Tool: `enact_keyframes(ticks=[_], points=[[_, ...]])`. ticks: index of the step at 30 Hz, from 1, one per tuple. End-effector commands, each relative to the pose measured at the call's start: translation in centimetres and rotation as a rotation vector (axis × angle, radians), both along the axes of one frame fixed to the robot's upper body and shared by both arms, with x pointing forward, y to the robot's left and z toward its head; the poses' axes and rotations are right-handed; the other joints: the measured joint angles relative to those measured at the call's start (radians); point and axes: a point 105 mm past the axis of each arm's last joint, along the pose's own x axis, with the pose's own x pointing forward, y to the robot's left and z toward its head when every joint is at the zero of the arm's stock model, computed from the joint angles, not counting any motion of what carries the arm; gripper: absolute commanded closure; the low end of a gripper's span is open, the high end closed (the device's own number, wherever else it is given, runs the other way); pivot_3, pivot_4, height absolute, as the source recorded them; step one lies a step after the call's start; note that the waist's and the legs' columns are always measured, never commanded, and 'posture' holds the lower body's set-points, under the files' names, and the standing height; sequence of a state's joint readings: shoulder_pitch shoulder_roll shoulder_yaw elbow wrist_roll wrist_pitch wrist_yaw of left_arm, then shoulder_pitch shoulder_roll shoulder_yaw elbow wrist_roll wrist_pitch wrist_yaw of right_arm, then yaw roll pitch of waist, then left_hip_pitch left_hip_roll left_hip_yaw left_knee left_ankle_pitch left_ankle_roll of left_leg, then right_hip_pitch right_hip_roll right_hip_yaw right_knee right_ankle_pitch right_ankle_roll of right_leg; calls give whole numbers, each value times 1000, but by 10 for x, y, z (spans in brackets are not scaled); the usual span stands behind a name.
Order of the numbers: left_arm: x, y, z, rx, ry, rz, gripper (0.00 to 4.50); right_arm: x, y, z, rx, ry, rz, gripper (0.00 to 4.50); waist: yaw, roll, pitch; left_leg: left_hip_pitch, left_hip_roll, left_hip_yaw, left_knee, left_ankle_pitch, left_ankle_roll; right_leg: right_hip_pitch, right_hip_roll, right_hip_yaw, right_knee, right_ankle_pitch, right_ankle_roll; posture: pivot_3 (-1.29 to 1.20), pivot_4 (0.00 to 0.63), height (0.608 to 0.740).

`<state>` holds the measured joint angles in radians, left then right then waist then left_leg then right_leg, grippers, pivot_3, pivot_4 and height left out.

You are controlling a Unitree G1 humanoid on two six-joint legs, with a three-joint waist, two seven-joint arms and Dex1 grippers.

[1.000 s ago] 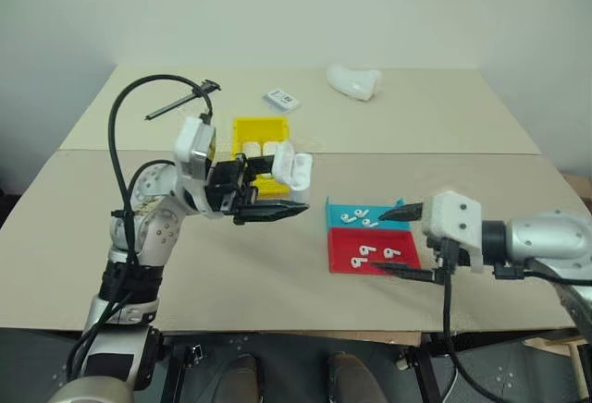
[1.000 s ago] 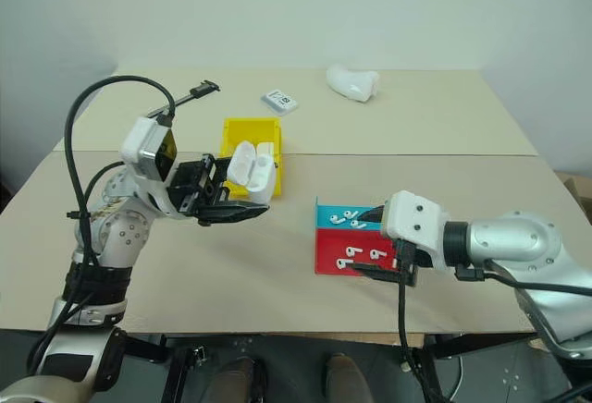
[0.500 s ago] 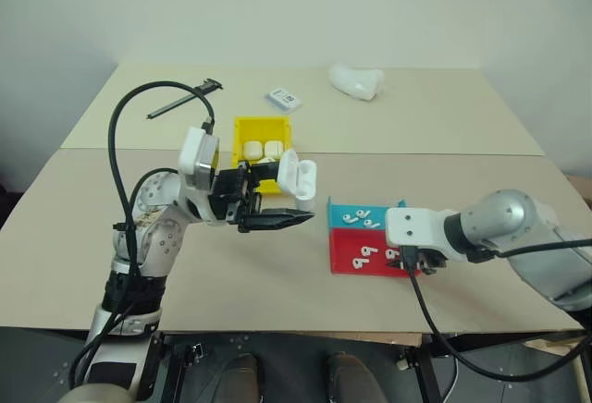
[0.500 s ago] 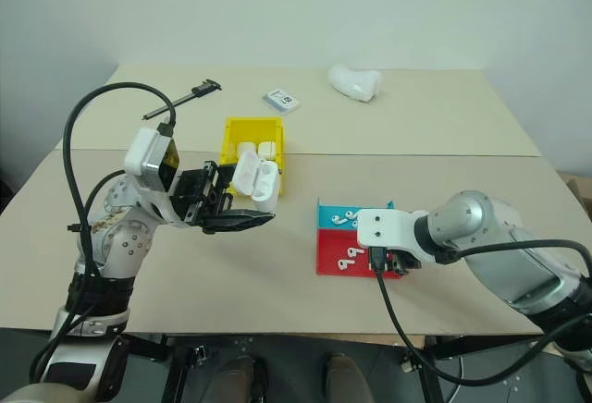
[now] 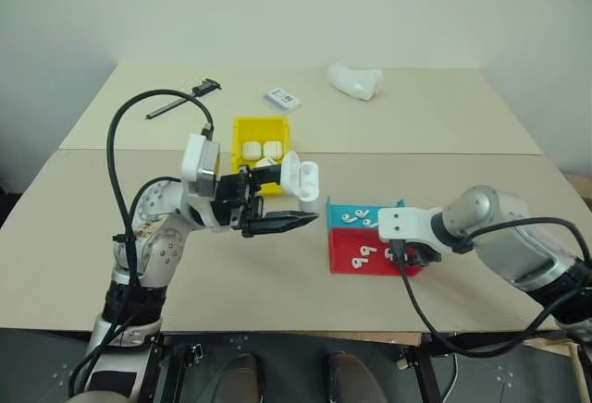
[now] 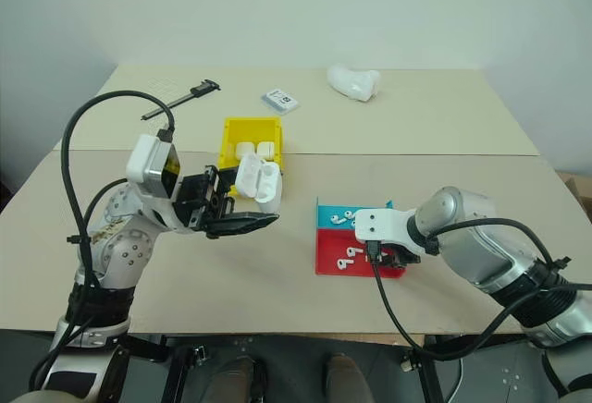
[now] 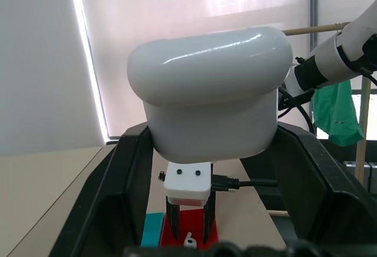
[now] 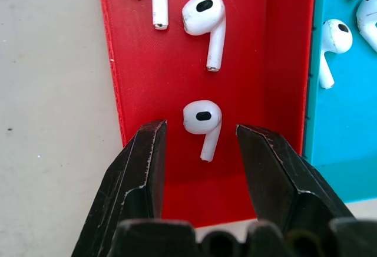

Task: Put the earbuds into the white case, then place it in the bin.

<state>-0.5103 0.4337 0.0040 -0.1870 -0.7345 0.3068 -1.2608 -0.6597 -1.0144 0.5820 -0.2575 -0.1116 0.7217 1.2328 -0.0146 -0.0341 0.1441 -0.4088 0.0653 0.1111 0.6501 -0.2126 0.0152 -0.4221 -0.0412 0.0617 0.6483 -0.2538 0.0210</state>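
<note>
Hovering over the red tray (image 8: 177, 92), the right pincer (image 8: 200, 145) points steeply down with its fingers apart, one on each side of a single earbud (image 8: 202, 121) that lies on the tray floor; neither finger touches it. A second ago this pincer was higher up and slanting down, its fingertips already over the tray's right part, with its fingers wider; since then the wrist has tipped over and come in above the tray, and the gap has narrowed. Two more earbuds (image 8: 206, 18) lie further along the red tray, and others rest in the teal tray (image 5: 356, 215) that touches it on the far side. The left pincer (image 5: 268, 211), raised off the desk (image 5: 277, 283) well to the left of the red tray, is clamped on the white case (image 5: 298, 177), whose lid stands flipped open; it has kept that hold and nearly the same place throughout. The yellow bin (image 5: 260, 137) sits beyond and to the left of the red tray, with a few white cases (image 5: 260, 150) inside.
</note>
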Motion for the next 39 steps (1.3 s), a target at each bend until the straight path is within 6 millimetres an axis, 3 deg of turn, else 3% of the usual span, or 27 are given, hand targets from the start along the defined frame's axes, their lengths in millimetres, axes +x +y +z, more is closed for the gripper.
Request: enact_keyframes(ticks=[1,8,13,14,21,27,30,33,36,39], points=[[-7,-2,10,-17,-51,-13,1776,5,3,8,-6,-35,16,2209,0,0,0,0,0,0,0,0,0,0,0,0,0,0,0,0,150,740],[-7,0,12,-14,-52,-6,1776,5,4,3,-7,-22,19,2209,0,0,0,0,0,1,0,0,0,0,0,0,0,0,0,0,150,740],[-7,0,14,-19,-53,1,1776,3,2,-4,-10,-7,19,3777,0,0,0,1,0,1,0,0,0,1,0,0,0,0,0,0,150,740],[-8,0,14,-19,-52,2,1776,2,1,-5,-17,-7,19,3890,0,0,0,1,0,1,0,0,0,1,0,0,0,0,0,0,150,740],[-8,1,13,-11,-50,0,1776,3,2,0,40,-32,-29,3890,0,0,0,1,0,1,0,0,0,2,0,-1,0,0,0,0,150,740],[-9,-1,15,-9,-54,-31,1776,-6,4,67,436,-136,-155,3890,3,0,0,-1,0,0,0,0,0,0,0,-1,0,0,0,0,150,740],[-7,-5,18,-9,-59,-69,1776,-21,9,110,790,-305,-74,3890,4,0,0,-1,0,-1,0,0,0,1,0,-2,-1,0,0,0,150,740],[-5,-8,18,2,-59,-99,1776,-31,15,139,1091,-415,-70,3890,3,0,0,0,0,-1,0,0,0,3,0,-3,0,0,0,0,150,740],[-1,-11,18,13,-58,-113,1776,-46,31,167,1371,-419,13,3890,-3,1,-1,1,0,-1,0,0,0,3,1,-2,0,0,0,0,150,740],[0,-15,18,25,-48,-137,1776,-57,50,186,1505,-415,97,3890,-7,1,-1,0,1,-1,0,0,0,1,2,-1,1,0,0,0,150,740]])
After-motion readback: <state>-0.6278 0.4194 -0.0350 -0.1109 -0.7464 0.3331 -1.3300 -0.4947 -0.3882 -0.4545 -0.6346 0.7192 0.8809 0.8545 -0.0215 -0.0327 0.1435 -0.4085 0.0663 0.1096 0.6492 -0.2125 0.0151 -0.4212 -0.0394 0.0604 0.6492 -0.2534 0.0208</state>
